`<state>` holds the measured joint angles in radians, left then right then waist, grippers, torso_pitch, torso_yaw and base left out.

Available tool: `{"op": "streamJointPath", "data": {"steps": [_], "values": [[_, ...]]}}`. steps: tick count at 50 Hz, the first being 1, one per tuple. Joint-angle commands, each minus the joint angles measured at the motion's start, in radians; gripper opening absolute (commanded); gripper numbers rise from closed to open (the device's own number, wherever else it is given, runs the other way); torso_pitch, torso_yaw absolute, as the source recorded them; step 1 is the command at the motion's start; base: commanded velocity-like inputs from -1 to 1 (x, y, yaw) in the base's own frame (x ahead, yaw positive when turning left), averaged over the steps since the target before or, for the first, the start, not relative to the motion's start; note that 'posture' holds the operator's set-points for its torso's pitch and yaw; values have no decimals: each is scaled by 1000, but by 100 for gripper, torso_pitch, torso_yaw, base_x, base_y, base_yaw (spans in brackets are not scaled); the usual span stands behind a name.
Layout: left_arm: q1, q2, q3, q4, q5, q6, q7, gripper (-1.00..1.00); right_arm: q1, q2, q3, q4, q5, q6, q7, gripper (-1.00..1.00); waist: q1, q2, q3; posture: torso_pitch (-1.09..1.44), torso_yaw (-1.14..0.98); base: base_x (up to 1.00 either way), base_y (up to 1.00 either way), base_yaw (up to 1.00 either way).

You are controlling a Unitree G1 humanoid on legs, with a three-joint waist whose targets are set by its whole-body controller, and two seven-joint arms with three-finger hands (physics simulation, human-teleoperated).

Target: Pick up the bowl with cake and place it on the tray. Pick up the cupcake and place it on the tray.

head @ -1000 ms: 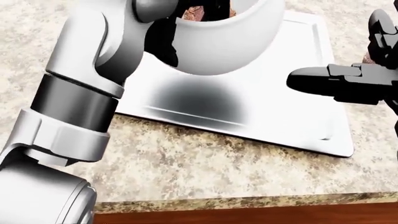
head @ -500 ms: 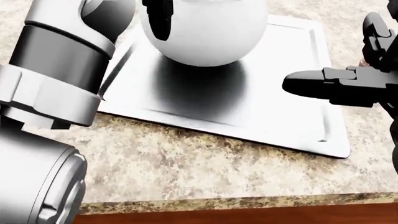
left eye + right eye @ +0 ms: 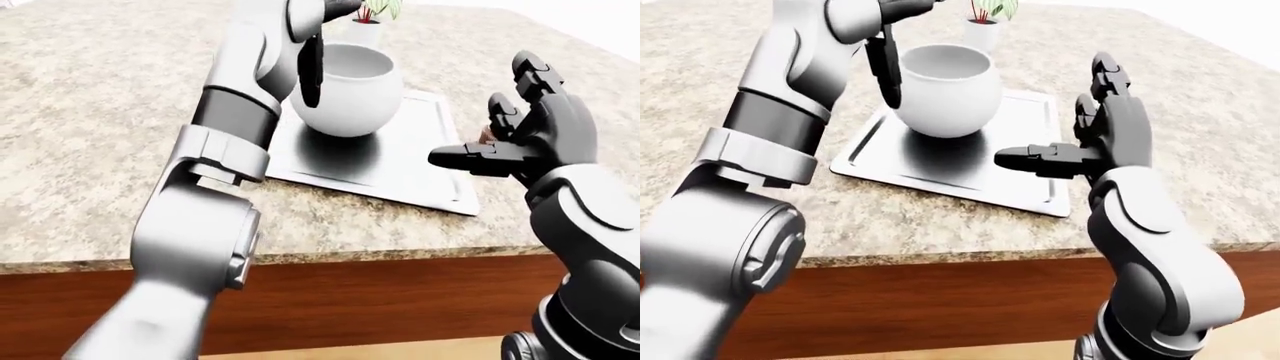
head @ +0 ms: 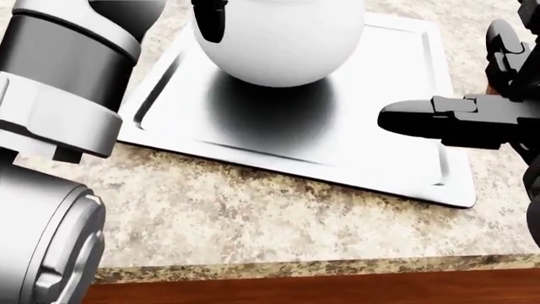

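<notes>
Gripping the bowl (image 3: 945, 90) w/ your left hand (image 3: 312, 64): black fingers (image 3: 883, 71) lie down its side, the rest hidden behind it. Bowl sits over the tray (image 4: 371, 145); its shadow pools right beneath, so contact can't be told. Right hand (image 3: 520, 131) hangs at the tray's right edge, fingers spread open, holding nothing. Eye views show the bowl's rim and a potted plant (image 3: 368, 21) past it on the desk (image 3: 100, 112); head view crops both. Cake not visible; a brownish bit behind the right hand can't be made out.

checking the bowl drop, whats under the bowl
The tray lies under the bowl, with its dark shadow on the metal. The contact point itself is hidden by the bowl's round belly.
</notes>
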<state>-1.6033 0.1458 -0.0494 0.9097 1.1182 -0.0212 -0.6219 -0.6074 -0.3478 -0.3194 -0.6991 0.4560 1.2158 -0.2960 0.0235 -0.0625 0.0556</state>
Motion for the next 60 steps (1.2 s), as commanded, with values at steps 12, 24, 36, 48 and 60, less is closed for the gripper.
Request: {"op": "streamJointPath", "data": {"steps": [12,24,36,48,60], "values": [[-256,-1,177,90,-383,247,362,100,-23,-18,-8,-17,-12,-28,8,100,-4,-2,-30,0,0,0,0,0],[-306,104,136,-112,-735,489,405,100,-30,-24,-25,-19,-7,-14,13,100,-6,8,-18,0,0,0,0,0],[-157,193,172,-708,-880,1034,318,100,-72,-38,-35,-20,22,33,5,100,-13,19,-8,0,0,0,0,0],[23,311,210,-930,-1029,1144,381,100,-83,-54,-40,-14,35,41,-4,100,-13,26,-7,0,0,0,0,0],[-338,449,175,-407,-1016,907,368,100,-81,-58,-32,-14,34,37,-5,100,-8,17,-6,0,0,0,0,0]]}}
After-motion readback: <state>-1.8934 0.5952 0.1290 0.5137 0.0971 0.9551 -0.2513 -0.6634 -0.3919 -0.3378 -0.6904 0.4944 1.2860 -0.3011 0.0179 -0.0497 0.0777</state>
